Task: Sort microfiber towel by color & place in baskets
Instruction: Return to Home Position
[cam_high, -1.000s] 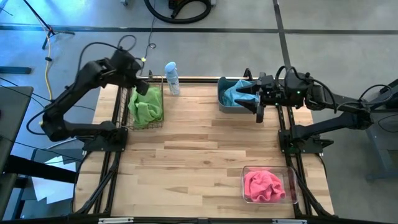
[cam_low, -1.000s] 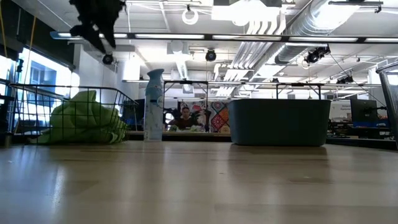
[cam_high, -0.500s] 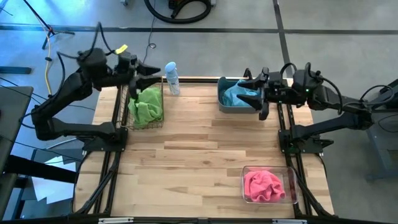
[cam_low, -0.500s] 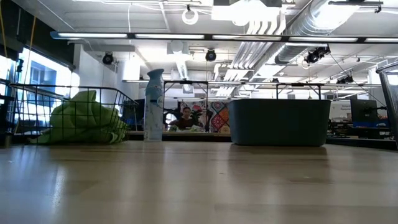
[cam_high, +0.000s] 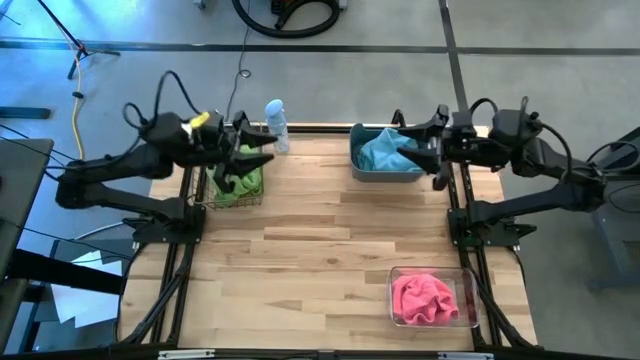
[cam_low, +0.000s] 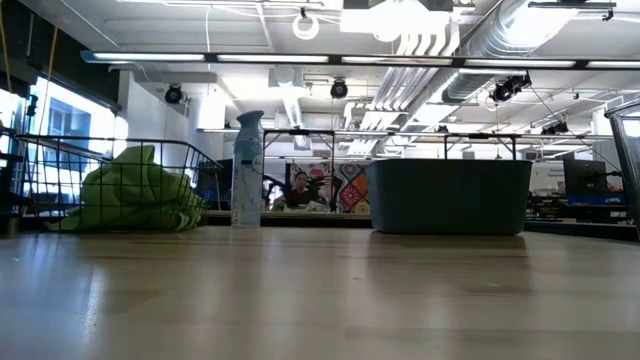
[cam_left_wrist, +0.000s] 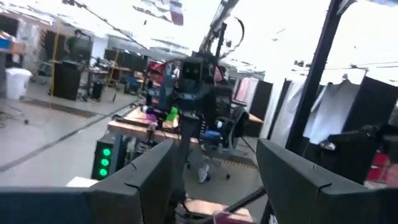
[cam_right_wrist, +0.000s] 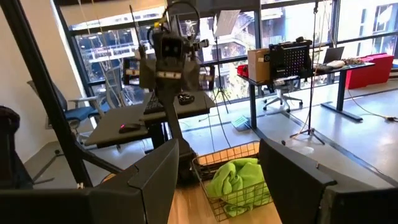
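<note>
Lime green towels (cam_high: 240, 178) lie in the black wire-mesh basket (cam_low: 200, 160) at the table's far left; the right wrist view shows them (cam_right_wrist: 239, 179) too. A light teal-blue towel (cam_high: 385, 152) fills the grey-blue tub (cam_high: 357, 165) at the far right. A pink towel (cam_high: 424, 298) sits in the clear box (cam_high: 465, 300) near the right front. My left gripper (cam_high: 255, 160) hovers open above the wire basket, fingers level, holding nothing. My right gripper (cam_high: 420, 160) hovers open over the tub's right end, also without a load. Neither shows in the low view.
A white-and-blue spray bottle (cam_high: 276, 124) stands upright just beyond the wire basket, between the two far bins. Bare wooden tabletop (cam_high: 320, 230) stretches across the middle and near left. Each wrist view looks across at the opposite arm; a person (cam_low: 297, 188) sits in the room behind.
My left gripper has risen out of the low view, turned from pointing down to level, and drawn toward the table's middle above the wire basket. My right gripper has pulled back slightly toward the table's right edge. No towel has moved.
</note>
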